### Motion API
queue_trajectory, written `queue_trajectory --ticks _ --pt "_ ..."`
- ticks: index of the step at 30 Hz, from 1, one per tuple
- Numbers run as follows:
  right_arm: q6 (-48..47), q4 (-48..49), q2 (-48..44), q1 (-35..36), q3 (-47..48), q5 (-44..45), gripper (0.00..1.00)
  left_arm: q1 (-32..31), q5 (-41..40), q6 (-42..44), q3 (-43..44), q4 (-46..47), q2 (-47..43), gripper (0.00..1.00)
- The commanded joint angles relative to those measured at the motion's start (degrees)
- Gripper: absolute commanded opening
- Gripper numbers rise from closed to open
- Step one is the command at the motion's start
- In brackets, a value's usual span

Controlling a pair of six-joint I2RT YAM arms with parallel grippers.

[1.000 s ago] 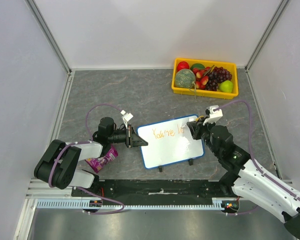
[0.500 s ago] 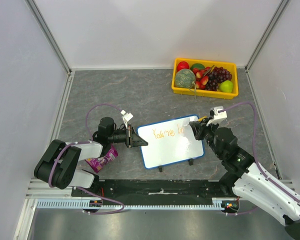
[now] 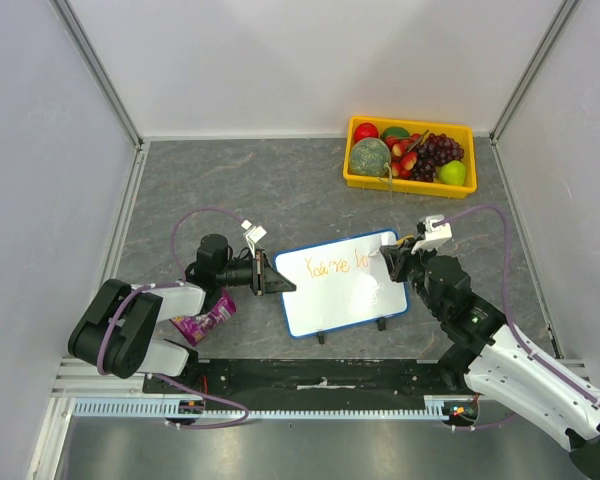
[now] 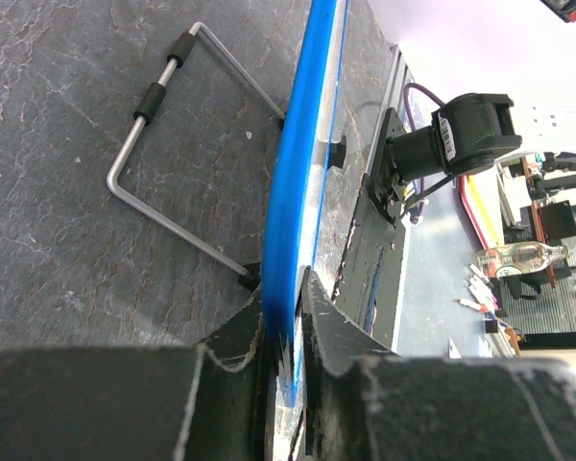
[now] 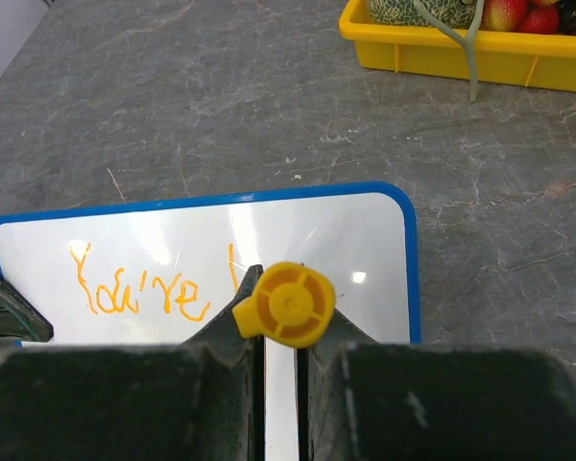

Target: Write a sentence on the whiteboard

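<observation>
The whiteboard [image 3: 345, 295], white with a blue frame, stands tilted on the table in front of the arms. Orange lettering [image 3: 332, 266] on its top line reads about "You're lo", with the "o" just left of the marker tip. My left gripper [image 3: 271, 282] is shut on the board's left edge; the left wrist view shows the blue frame [image 4: 302, 163] pinched between my jaws [image 4: 286, 293]. My right gripper [image 3: 392, 262] is shut on an orange marker [image 5: 286, 303], held tip down on the board's upper right [image 5: 355, 240], just right of the "You're" lettering [image 5: 139, 288].
A yellow tray [image 3: 407, 184] of fruit sits at the back right, also in the right wrist view [image 5: 461, 58]. A purple snack packet [image 3: 205, 321] lies by the left arm. The board's wire stand [image 4: 173, 154] rests on the table behind it.
My right gripper with the marker shifted slightly right, then back left over the board's upper right. The left gripper and the board have not moved.
</observation>
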Motion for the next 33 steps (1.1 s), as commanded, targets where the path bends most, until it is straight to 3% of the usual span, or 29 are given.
queue_trajectory --ticks 1,17,33 --pt "-0.57 0.23 -0.48 -0.19 -1.29 1.39 0.0 -0.19 -3.01 5.27 -0.04 -2.67 1.36 0.02" --pt "0.31 -7.33 -4.35 -0.1 -2.35 0.51 0.0 -0.28 -3.01 5.27 0.05 -2.67 1.53 0.02" --pt "-0.92 -3.46 -1.28 -0.1 0.2 4.2 0.0 -0.28 -3.01 5.27 0.05 -2.67 1.45 0.02"
